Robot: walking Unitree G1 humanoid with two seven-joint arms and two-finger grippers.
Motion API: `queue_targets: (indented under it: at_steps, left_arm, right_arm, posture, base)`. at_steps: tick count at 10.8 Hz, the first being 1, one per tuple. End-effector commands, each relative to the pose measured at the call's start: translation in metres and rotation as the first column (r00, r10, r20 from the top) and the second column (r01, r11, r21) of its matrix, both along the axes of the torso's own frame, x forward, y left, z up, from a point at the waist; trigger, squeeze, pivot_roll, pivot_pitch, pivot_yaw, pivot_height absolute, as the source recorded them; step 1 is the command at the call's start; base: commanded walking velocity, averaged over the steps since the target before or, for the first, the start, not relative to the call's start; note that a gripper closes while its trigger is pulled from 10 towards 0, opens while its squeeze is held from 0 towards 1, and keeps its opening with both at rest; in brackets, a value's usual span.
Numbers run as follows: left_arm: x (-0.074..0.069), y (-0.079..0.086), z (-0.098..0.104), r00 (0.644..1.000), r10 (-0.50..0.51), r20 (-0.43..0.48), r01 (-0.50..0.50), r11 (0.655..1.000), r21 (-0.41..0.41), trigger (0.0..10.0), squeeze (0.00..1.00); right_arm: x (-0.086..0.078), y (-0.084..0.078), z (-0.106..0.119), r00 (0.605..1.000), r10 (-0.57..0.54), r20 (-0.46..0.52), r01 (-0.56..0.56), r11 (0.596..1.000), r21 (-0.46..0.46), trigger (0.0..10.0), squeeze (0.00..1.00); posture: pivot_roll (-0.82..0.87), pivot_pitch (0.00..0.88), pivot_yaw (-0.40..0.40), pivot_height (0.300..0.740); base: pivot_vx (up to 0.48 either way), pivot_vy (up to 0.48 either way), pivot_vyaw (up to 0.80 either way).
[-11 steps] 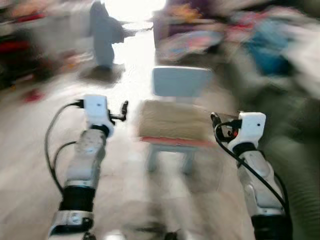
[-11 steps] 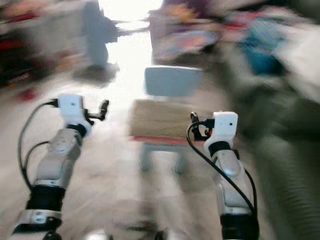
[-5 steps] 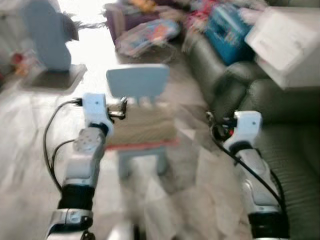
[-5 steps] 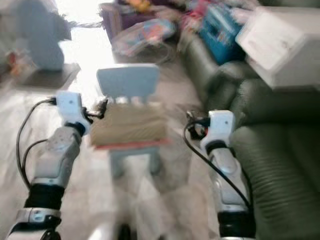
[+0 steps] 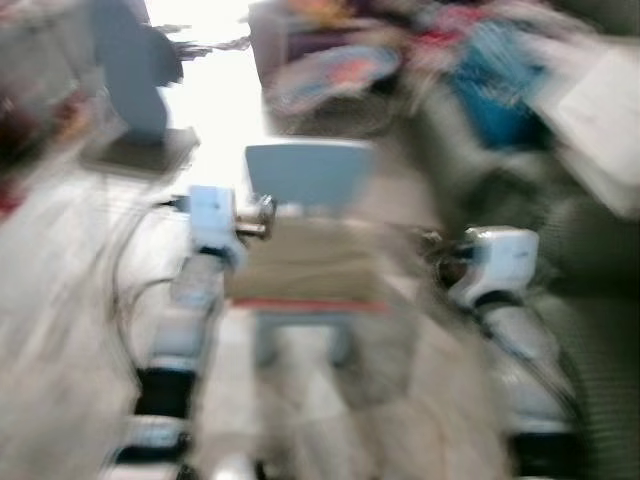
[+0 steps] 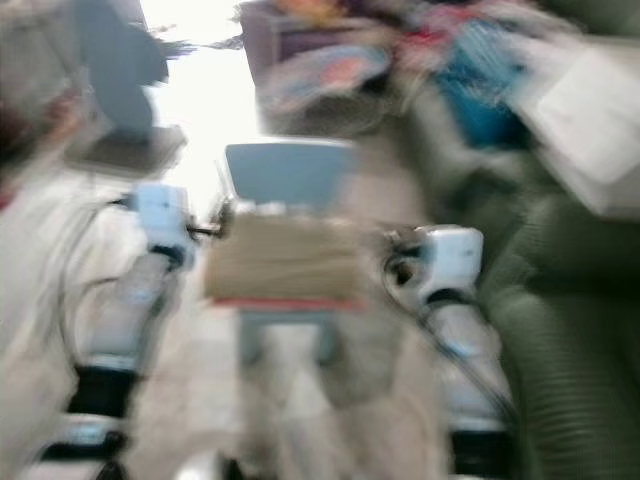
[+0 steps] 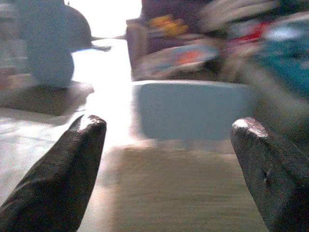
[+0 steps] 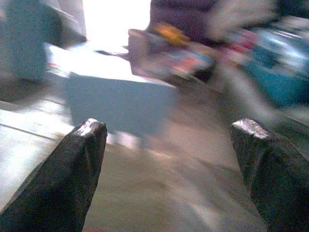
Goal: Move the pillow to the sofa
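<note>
Blurred pale-blue chair [image 5: 308,175], floor clutter [image 5: 335,75]

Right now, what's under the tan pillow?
The flat tan pillow lies on the seat of a small pale blue chair, whose backrest rises behind it. A red edge shows along the pillow's underside. The seat itself is covered, and blur hides finer detail.

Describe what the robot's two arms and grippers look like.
Both arms are silver with black bands near the base. The left gripper and right gripper each have two long black tapered fingers. A boxy white wrist housing tops each arm, with black cables looping alongside.
</note>
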State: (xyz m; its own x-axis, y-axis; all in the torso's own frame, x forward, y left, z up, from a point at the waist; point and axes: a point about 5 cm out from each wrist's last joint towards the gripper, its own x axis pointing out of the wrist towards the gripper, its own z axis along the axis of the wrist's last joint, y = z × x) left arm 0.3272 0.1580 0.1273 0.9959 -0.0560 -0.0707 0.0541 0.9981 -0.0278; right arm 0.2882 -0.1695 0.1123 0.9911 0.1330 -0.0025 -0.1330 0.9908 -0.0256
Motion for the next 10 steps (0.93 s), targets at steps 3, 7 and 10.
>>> queue_targets:
  at_steps: [3, 7, 10]
  left_arm:
    - [0.001, -0.020, 0.005, 0.999, -0.039, 0.034, 0.039, 0.999, 0.014, 10.0, 0.00]
    - [0.001, -0.023, 0.009, 0.994, -0.098, 0.041, 0.099, 0.994, -0.036, 10.0, 0.00]
    - [0.001, -0.024, 0.010, 0.993, -0.111, 0.050, 0.113, 0.993, -0.041, 10.0, 0.00]
  right_arm:
    - [-0.002, -0.013, 0.001, 0.999, -0.037, 0.003, 0.037, 0.999, -0.021, 10.0, 0.00]
    - [0.001, -0.015, 0.001, 0.998, -0.066, -0.008, 0.066, 0.998, 0.001, 10.0, 0.00]
    - [0.002, -0.015, 0.002, 0.998, -0.063, -0.002, 0.062, 0.998, -0.005, 10.0, 0.00]
  posture:
    - [-0.08, 0.042, -0.042, 0.740]
    - [-0.08, 0.056, -0.040, 0.740]
    - [-0.09, 0.065, -0.040, 0.740]
  base:
    - [0.080, 0.139, 0.24]
    - [0.000, 0.000, -0.20]
    - [0.177, 0.000, -0.27]
